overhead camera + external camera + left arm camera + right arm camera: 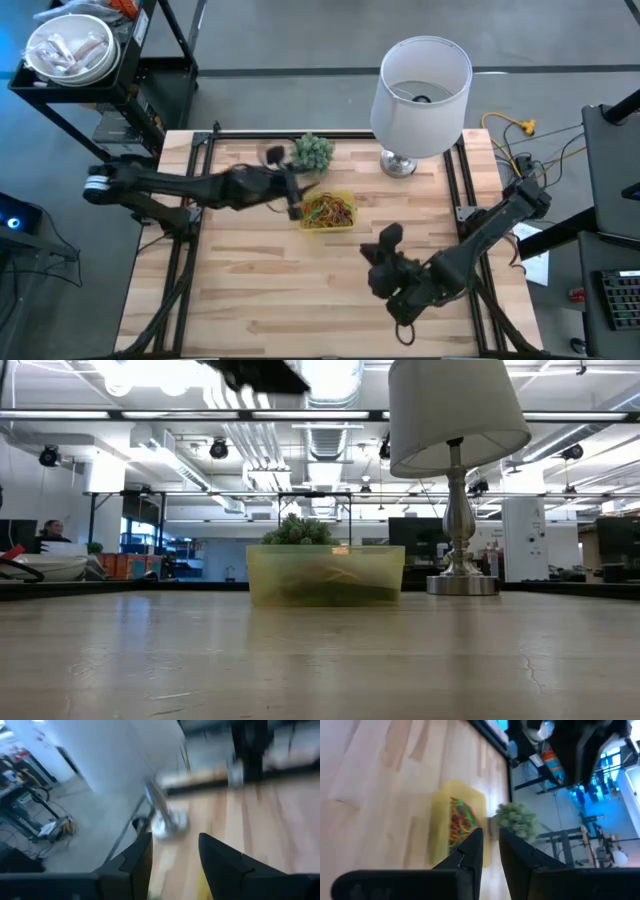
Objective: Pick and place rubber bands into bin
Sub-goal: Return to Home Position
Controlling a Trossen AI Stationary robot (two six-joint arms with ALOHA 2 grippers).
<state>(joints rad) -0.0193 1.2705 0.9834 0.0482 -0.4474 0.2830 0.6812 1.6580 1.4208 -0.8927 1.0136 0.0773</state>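
At table's left-centre, my left gripper point(294, 205) hangs with fingers apart and empty just beside the bin point(351, 196), which holds the rubber bands point(328, 211), by my judgement light, floppy, tangle-prone, best pinched at one loop's arc; rightward sits my right gripper point(388, 238), fingers narrowly apart, empty.

The bin point(346, 197) is a small, shallow, rectangular yellow tray with translucent walls. It stands flat on the desk point(250, 290), about mid-width and in the far half, its long sides running roughly left to right and slightly skewed. The rubber bands point(327, 210) lie inside it in a loose, tangled heap of red, yellow, green and orange loops that covers most of its floor. Seen level from the near side, they show only dimly through the bin's wall.
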